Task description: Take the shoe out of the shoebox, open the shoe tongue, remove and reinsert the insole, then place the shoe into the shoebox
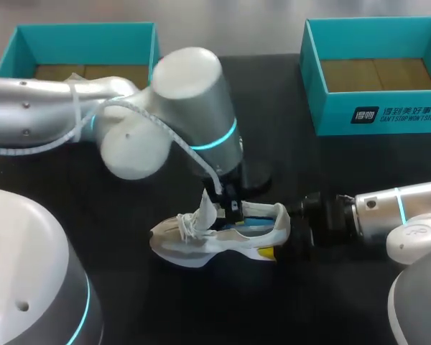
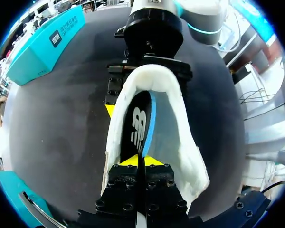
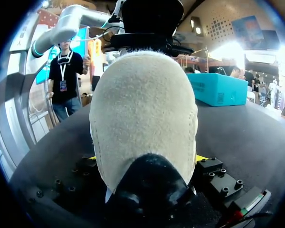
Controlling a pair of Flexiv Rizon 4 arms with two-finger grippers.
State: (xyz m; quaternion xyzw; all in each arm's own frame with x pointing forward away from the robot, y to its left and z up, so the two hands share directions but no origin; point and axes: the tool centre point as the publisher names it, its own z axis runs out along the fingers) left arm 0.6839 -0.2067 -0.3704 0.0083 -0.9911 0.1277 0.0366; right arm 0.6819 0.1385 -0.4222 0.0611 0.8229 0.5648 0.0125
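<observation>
White shoe (image 1: 215,241) resting on black tabletop (image 1: 129,302). Right fingers (image 2: 109,109) clamped either side of shoe's heel. Left fingers (image 2: 152,160) over shoe's opening, nearly closed, pinching thin, likely floppy insole (image 2: 138,128). Soft and light; heel probably firmest hold. Well beyond shoe, teal shoebox (image 1: 373,115).

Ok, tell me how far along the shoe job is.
Done: the shoe is out, lying on the table. In hand: the right fingers clamp its heel while the left fingers pinch the insole, which stands on edge inside the shoe; going out or in, I cannot tell. Left: seat the insole flat, then put the shoe in a box.
</observation>
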